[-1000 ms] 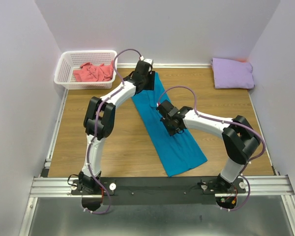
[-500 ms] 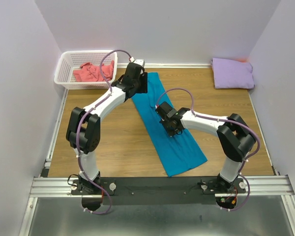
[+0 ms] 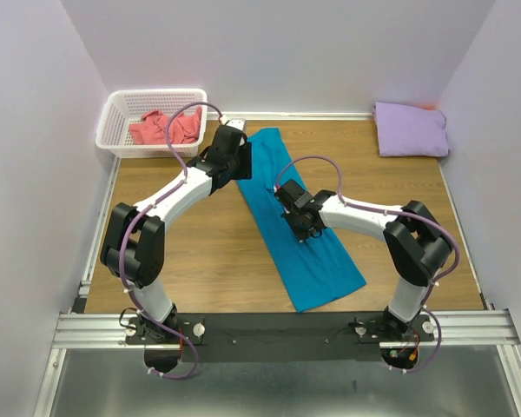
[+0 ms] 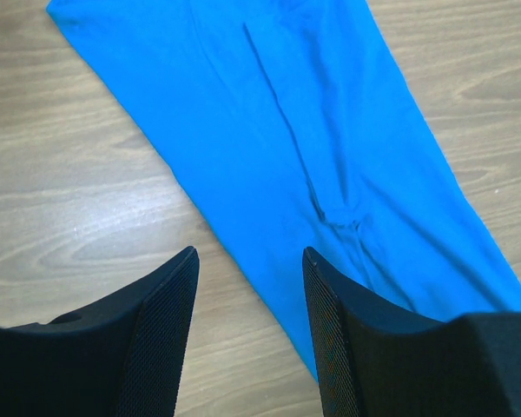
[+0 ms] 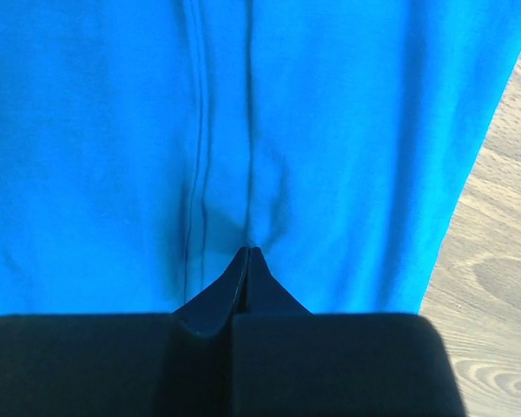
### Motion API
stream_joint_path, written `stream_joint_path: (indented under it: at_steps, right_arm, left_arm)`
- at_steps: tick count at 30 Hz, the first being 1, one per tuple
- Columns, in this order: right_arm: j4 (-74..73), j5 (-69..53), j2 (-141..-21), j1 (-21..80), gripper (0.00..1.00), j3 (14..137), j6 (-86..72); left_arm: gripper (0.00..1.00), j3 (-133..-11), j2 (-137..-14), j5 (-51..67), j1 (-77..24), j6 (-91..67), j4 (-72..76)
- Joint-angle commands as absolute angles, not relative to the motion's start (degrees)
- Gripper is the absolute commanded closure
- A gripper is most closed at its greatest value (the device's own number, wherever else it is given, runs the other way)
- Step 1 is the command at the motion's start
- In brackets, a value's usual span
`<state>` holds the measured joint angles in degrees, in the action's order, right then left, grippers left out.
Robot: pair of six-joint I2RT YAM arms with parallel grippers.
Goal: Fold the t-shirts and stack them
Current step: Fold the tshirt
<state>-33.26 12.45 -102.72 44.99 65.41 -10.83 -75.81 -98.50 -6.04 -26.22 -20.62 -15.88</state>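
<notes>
A teal-blue t-shirt [image 3: 326,261] lies folded into a long strip, running diagonally across the wooden table. My right gripper [image 3: 306,228] is down on its middle. In the right wrist view the jaws [image 5: 247,252] are shut, and a crease in the blue cloth [image 5: 347,130] runs straight into the tips. My left gripper [image 3: 234,161] hovers open over the strip's far left edge. Its fingers [image 4: 249,254] straddle the cloth's border [image 4: 286,104] with nothing between them. A pale lavender t-shirt [image 3: 410,129] lies folded at the far right. A coral-pink t-shirt [image 3: 161,129] is bunched in the basket.
A white lattice basket [image 3: 113,113] stands at the far left corner, close to the left arm's elbow cable. Walls close in the table on three sides. A metal rail [image 3: 278,326] carries both arm bases at the near edge.
My right gripper has closed on the middle of the blue strip. The left arm has swung back and to the left, away from the strip's far end, with its jaws still open.
</notes>
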Motion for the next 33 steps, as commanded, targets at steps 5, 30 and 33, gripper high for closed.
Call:
stream_joint_path:
  at_steps: [5,30,33]
  right_arm:
    - [-33.0,7.4,-97.9,45.2,0.99,64.4,-9.9]
    - [-34.2,1.3,-93.8,45.1,0.62,66.0,-14.8]
    - [-31.9,3.7,-94.3,44.8,0.66,65.6,-16.2]
  left_arm:
    - [0.41,-71.5,-95.8,-7.7,-26.1,-21.5,-14.9]
    - [0.48,-77.0,-106.5,-6.5,-26.9,-21.5,-12.7]
    - [0.48,-78.4,-107.6,-6.0,-27.1,-21.8,-12.7]
